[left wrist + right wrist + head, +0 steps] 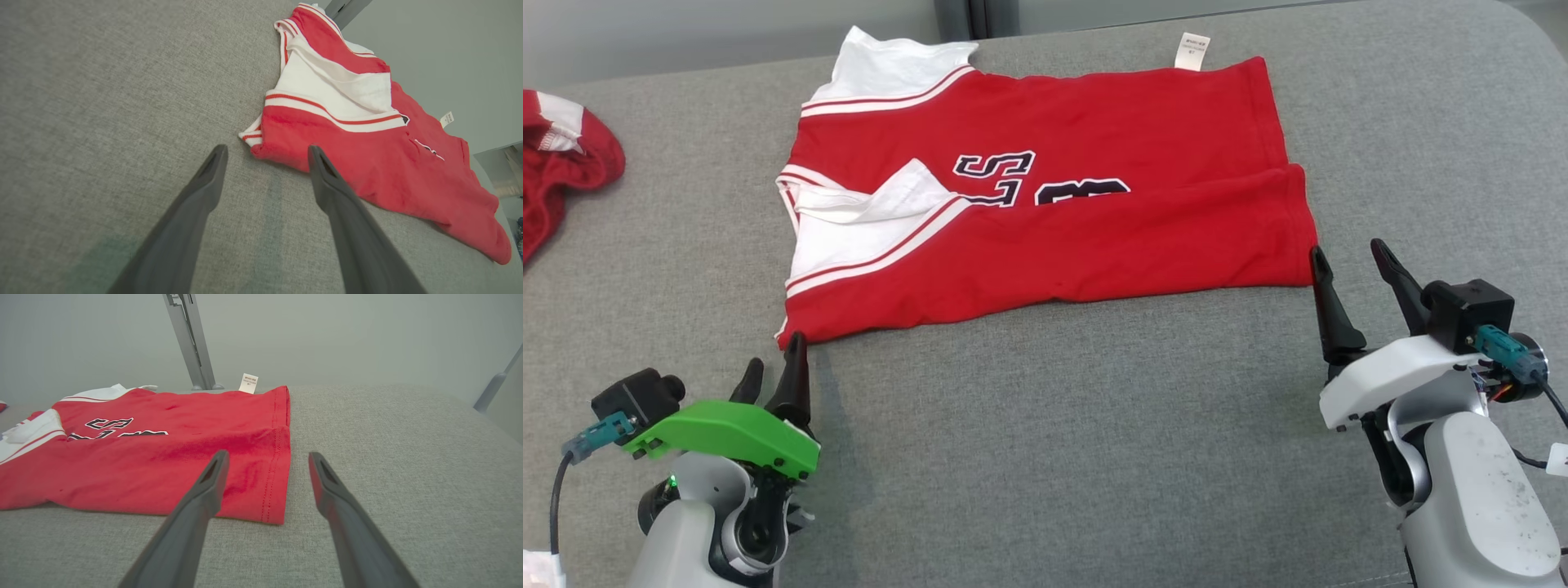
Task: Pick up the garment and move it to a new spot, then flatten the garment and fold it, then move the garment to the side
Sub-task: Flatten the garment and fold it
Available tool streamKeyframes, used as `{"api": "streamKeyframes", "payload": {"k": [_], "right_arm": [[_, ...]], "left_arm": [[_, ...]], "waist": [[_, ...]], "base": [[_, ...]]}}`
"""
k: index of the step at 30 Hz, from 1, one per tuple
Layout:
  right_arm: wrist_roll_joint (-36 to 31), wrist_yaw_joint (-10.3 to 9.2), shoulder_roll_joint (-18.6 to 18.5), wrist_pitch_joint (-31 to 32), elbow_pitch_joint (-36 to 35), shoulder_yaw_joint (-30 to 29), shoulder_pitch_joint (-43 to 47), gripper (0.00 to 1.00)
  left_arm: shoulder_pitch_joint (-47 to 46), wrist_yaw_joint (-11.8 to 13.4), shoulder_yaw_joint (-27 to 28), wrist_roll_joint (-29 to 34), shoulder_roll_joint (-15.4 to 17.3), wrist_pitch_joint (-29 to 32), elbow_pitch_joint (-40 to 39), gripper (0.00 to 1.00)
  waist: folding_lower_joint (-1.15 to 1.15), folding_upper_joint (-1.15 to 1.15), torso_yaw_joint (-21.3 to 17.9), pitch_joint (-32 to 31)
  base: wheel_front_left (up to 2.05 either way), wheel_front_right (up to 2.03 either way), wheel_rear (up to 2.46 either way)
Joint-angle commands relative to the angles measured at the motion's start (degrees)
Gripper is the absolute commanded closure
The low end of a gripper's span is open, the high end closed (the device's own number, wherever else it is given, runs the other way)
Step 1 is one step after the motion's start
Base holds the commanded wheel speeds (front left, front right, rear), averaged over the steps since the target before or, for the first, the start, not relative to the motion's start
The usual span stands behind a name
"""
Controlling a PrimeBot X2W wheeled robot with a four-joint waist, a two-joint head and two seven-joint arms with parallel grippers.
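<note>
Garment (1045,204): red jersey with white sleeves, lying across the middle of the grey cloth-covered counter (1054,457). The near half looks folded up over the lettering, which is cut off along the fold edge.

Left gripper (776,351): jaws spread wide, holding nothing, tips just beside the near-left corner. Right gripper (1346,247): jaws likewise spread and empty, tips at the near-right corner.

Risks, as I judge them:
- Layers are stacked at both near corners. A shallow pinch could take the top layer alone and peel the fold open.
- The white sleeve (874,220) sits loose on top. A quick lift or drag could let it slide out and spoil the outline.
- Uneven travel of the two arms would skew or bunch the cloth.
- A second red cloth (560,175) lies at the counter's far left. A move to that side could land the jersey on it.

View differences:
- The head view gives the whole outline, both grippers and the second cloth.
- The left wrist view shows a striped white edge poking out beneath the near-left corner, which is hard to read from above.
- The right wrist view shows the stitched hem and stacked layers at the right corner, the label (248,383) standing up at the far edge, and a metal post (192,339) behind.
</note>
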Motion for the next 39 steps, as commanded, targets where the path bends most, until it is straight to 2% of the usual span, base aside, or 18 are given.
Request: {"api": "streamKeyframes", "payload": {"k": [1, 5, 10, 11, 13, 15, 20, 30, 31, 32, 35, 39], "right_arm": [[-0.02, -0.06, -0.21, 0.42, -0.44, 0.17, 0.35, 0.0], [0.52, -0.06, -0.21, 1.75, -0.82, 0.76, -0.75, 0.0], [2.08, -0.06, -0.2, 3.16, 0.72, 0.73, -2.17, 0.0], [2.59, -0.06, -0.19, 3.41, 1.31, 0.74, -2.5, 0.0], [3.41, -0.06, -0.21, 4.12, 2.49, 0.77, -3.27, 0.0], [4.23, -0.06, -0.2, 4.75, 3.71, 0.91, -4.09, 0.0], [4.68, -0.06, -0.19, 5.96, 7.18, 0.76, -6.58, 0.0], [7.24, -0.06, -0.21, 7.81, 16.79, 1.01, -10.95, 0.0], [7.65, -0.06, -0.2, 7.6, 17.92, 1.31, -11.59, 0.13], [8.25, -0.06, -0.18, 7.56, 18.77, 1.72, -12.04, 0.55], [10.41, -0.06, -0.13, 7.22, 20.96, 3.37, -13.58, 1.0], [12.03, -0.06, -0.19, 5.41, 22.41, 3.47, -15.78, 1.0]], "left_arm": [[0.12, 0.34, 0.21, -0.8, -0.38, 0.6, -0.29, 0.0], [-1.34, 1.11, 0.97, -3.2, -1.24, 2.56, -0.32, 0.0], [-3.39, 0.71, 2.56, -6.54, -2.65, 2.93, 0.45, 0.0], [-3.94, 0.56, 2.91, -6.88, -2.77, 2.54, 0.75, 0.12], [-4.81, 0.1, 3.15, -6.98, -2.88, 1.65, 1.2, 0.51], [-5.47, -0.95, 3.2, -7.23, -3.1, 0.85, 1.46, 0.7], [-6.65, -2.92, 3.04, -6.75, -3.49, -1.87, 1.41, 1.0], [-7.53, -4.87, 1.81, -5.2, -3.83, -6.16, 0.31, 1.0], [-7.66, -5.03, 1.64, -4.93, -3.8, -6.67, 0.09, 1.0], [-7.75, -5.25, 1.52, -4.8, -3.77, -7.06, -0.11, 1.0], [-8.03, -5.91, 1.0, -4.62, -3.72, -7.98, -0.83, 1.0], [-8.2, -6.43, 0.61, -4.67, -3.38, -9.05, -1.84, 1.0]], "waist": [[0.0, 0.0, -0.34, 0.49], [0.0, 0.0, -0.96, 1.46], [0.0, 0.0, -1.56, 2.76], [0.0, 0.0, -1.64, 2.99], [0.0, 0.0, -1.75, 3.39], [0.0, 0.0, -1.77, 3.71], [0.0, 0.0, -1.36, 4.36], [0.0, 0.0, 0.17, 5.18], [0.0, 0.0, 0.29, 5.25], [0.0, 0.0, 0.38, 5.27], [0.0, 0.0, 0.5, 5.14], [0.0, 0.0, 0.34, 4.57]], "base": [[0.0, 0.0, 0.0], [0.0, 0.0, 0.0], [0.0, 0.0, 0.0], [0.0, 0.0, 0.0], [0.0, 0.0, 0.0], [0.0, 0.0, 0.0], [0.0, 0.0, 0.0], [0.0, 0.0, 0.0], [0.0, 0.0, 0.0], [0.0, 0.0, 0.0], [0.0, 0.0, 0.0], [0.0, 0.0, 0.0]]}}
